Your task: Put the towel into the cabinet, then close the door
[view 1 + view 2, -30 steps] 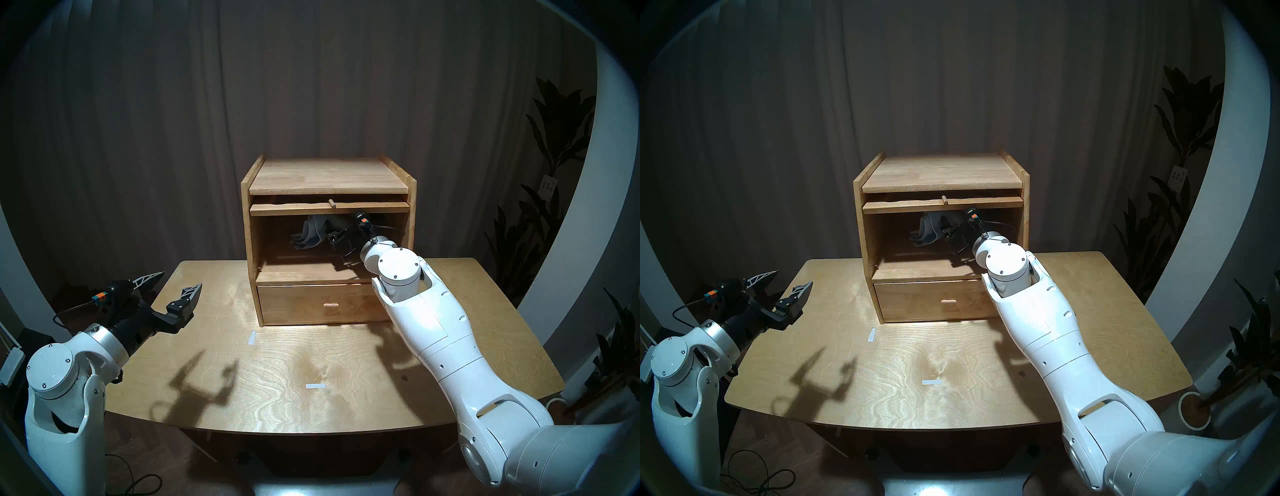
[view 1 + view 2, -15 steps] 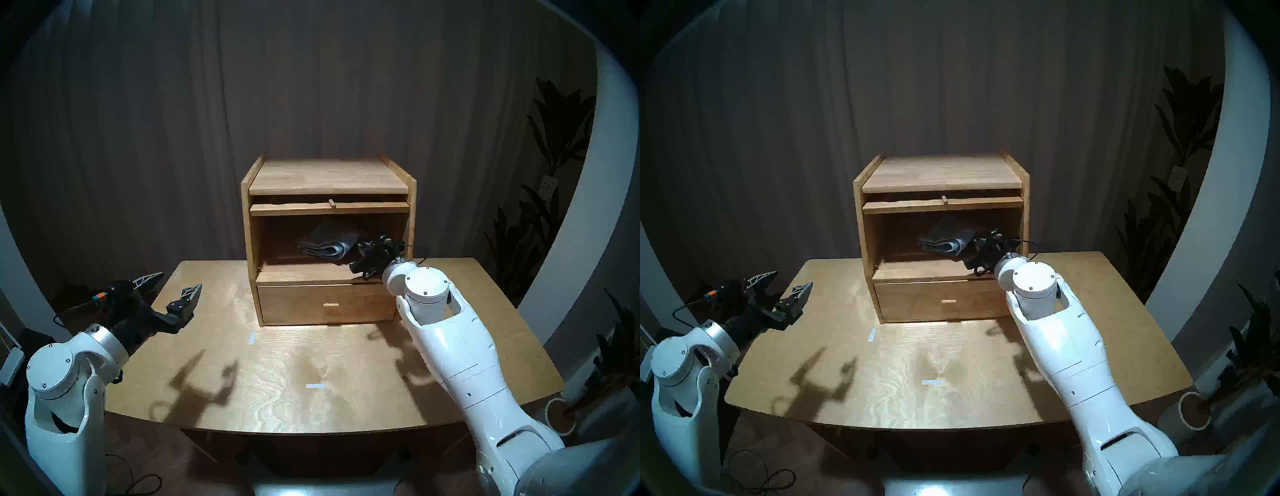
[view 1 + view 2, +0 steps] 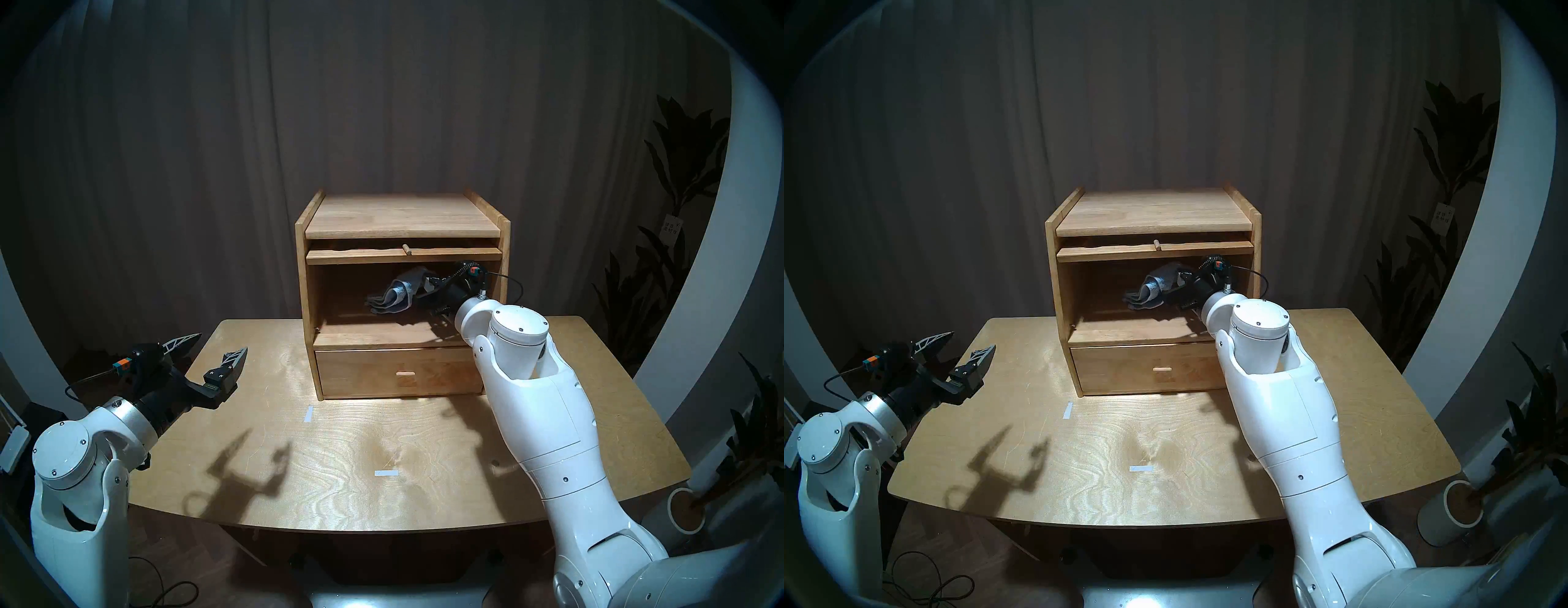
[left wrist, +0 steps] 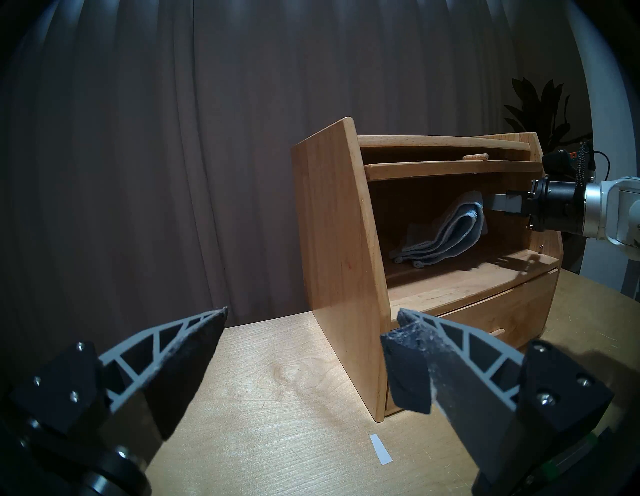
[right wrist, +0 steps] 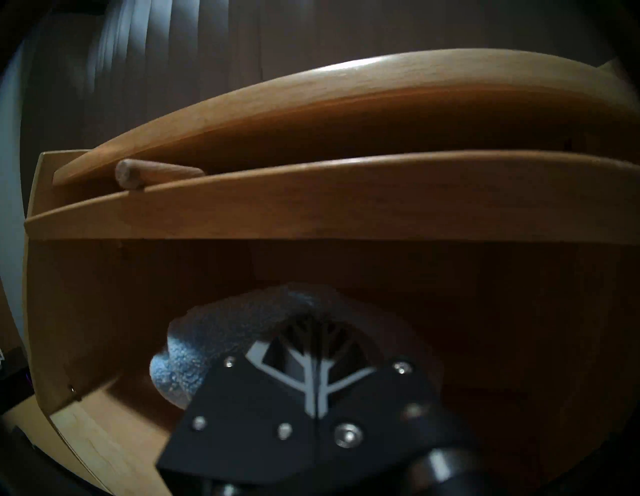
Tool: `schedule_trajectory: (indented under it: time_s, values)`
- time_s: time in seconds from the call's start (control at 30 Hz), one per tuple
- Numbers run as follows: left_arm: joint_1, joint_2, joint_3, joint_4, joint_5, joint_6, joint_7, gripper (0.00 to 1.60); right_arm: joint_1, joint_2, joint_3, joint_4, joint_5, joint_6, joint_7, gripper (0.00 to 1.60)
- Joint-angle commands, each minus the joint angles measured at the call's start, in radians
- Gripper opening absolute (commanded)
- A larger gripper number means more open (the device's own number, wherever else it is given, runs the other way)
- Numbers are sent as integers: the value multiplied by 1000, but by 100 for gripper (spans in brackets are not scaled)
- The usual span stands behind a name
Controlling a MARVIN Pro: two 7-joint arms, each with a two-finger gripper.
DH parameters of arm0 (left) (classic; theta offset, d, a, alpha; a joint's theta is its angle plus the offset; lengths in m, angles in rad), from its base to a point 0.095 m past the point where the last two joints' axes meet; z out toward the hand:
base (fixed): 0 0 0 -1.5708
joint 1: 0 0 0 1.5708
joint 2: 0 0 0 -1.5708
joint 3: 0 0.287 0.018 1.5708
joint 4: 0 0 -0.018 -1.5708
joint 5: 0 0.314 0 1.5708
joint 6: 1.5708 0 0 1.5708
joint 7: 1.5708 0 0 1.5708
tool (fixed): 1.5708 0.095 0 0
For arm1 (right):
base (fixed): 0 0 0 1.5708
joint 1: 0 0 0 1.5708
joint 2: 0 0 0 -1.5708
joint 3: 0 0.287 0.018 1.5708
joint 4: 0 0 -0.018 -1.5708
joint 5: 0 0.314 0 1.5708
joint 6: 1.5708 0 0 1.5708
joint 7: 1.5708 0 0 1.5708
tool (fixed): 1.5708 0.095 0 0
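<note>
You are looking at a light wooden table [image 3: 339, 467] filling the lower middle of the head view, with the cabinet [image 3: 403, 216] standing at its far centre. Its door [image 3: 403, 256] is lying flat, slid in under the top board, its peg knob [image 3: 407, 249] pointing out toward you, so the upper compartment is standing open; the drawer [image 3: 399, 373] below is sitting shut. The right arm is reaching in from the lower right of the frame into the compartment's right side, and the right gripper [image 5: 313, 332] is pinching the light-blue towel [image 4: 554, 239] with its jaws pressed together. In the left wrist view, the towel's upper end is being held up at the fingertips while its lower end is trailing down to the compartment floor. The left gripper [image 3: 216, 346] is hanging over the table's left edge, in the left middle of the head view, jaws spread wide and holding nothing.
</note>
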Motion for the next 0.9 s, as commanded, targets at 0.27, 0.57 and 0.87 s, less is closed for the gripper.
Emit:
schedule_trajectory:
  time_s: [0.27, 0.57, 0.87]
  values:
    - [1, -1, 1, -17, 1, -4, 0, 160, 175, -120, -27, 304, -20, -72, -120, 0]
    - [-2, 1, 1, -12, 0, -3, -1, 160, 130, -98, -55, 132, 13, -26, -41, 160]
    - [-3, 1, 1, -12, 0, -3, -1, 160, 59, -5, -32, 15, 4, 80, -42, 160]
